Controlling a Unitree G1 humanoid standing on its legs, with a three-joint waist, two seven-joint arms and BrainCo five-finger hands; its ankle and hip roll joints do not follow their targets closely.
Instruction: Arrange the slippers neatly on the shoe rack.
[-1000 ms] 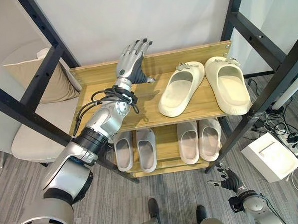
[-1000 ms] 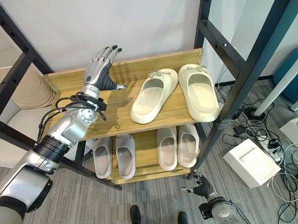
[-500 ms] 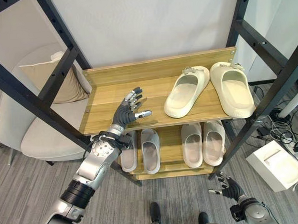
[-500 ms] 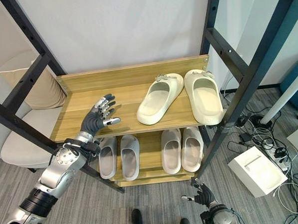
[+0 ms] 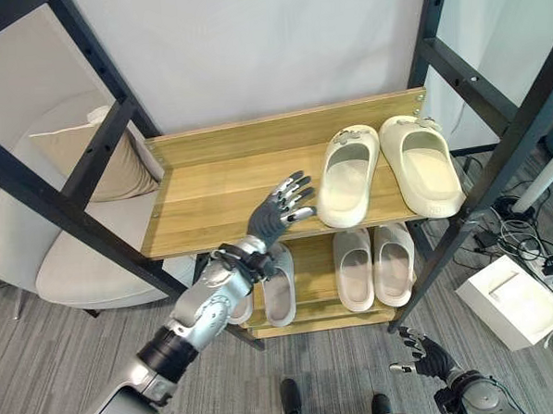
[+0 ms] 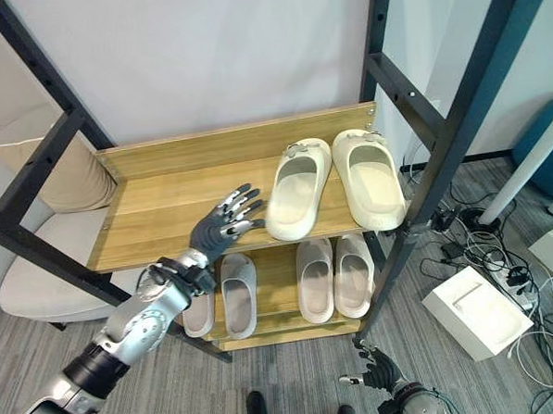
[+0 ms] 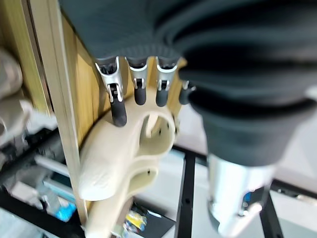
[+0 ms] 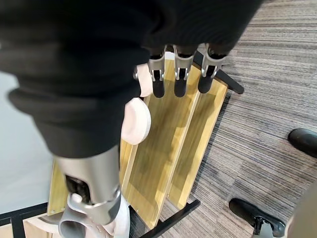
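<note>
From my station, the shoe rack point(image 5: 220, 187) looked close to finished. Two cream slippers point(image 5: 386, 169) lay on the right part of the top shelf, toes toward the back rail. The right one sat straight; the left cream slipper point(image 5: 347, 175) was nearly parallel with it, its heel turned slightly toward the middle of the shelf and close to the front edge. On the lower shelf point(image 5: 309, 298) two pairs of pale slippers point(image 5: 359, 268) lay side by side, one pair partly hidden behind my left arm.

My left hand point(image 5: 278, 207) hung over the front of the top shelf, just beside the heel of the left cream slipper, fingers straight and spread, holding nothing. In the left wrist view the fingertips point(image 7: 118, 115) sat right at that slipper's heel; I could not tell whether they touched it. My right hand point(image 5: 423, 352) hung low by the floor point(image 5: 212, 387) in front of the rack, fingers loosely extended and empty.

I judged that what remained was small: perhaps a nudge to square the left cream slipper with its mate and set it back from the front edge.

For room, the left half of the top shelf was bare wood, so the hand had space to swing or pull away. The tight spots were the front edge under the slipper heels, the raised back rail, and the black frame posts point(image 5: 493, 172) crossing on both sides of the rack.
</note>
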